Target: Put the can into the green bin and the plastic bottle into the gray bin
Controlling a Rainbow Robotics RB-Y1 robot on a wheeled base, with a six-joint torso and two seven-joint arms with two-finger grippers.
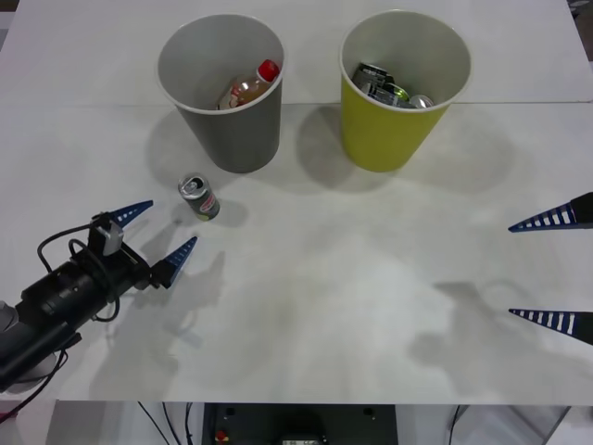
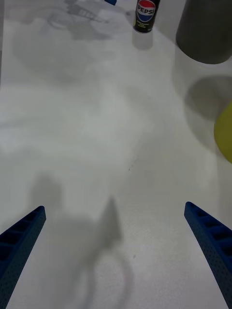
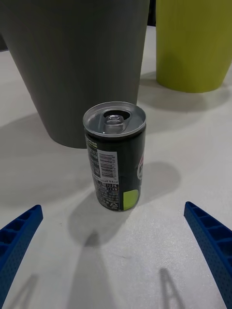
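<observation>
Left gripper [image 1: 165,228]: spread wide, aimed at the can [image 1: 199,197], at 8 o'clock from it, untouched. Can: upright on table [image 1: 352,297], at 7 o'clock from gray bin [image 1: 225,125]. Plastic bottle [image 1: 248,87]: inside gray bin. Green bin [image 1: 384,130]: at 3 o'clock from gray bin. Right gripper [image 1: 554,269]: spread wide at table's right edge.

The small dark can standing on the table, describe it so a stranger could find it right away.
Start at the tall gray tapered bin on the white table. Just in front of it, toward the open left gripper, stands the small dark gray can. Unlike the crushed cans inside the yellow-green bin, it stands alone, upright.
</observation>
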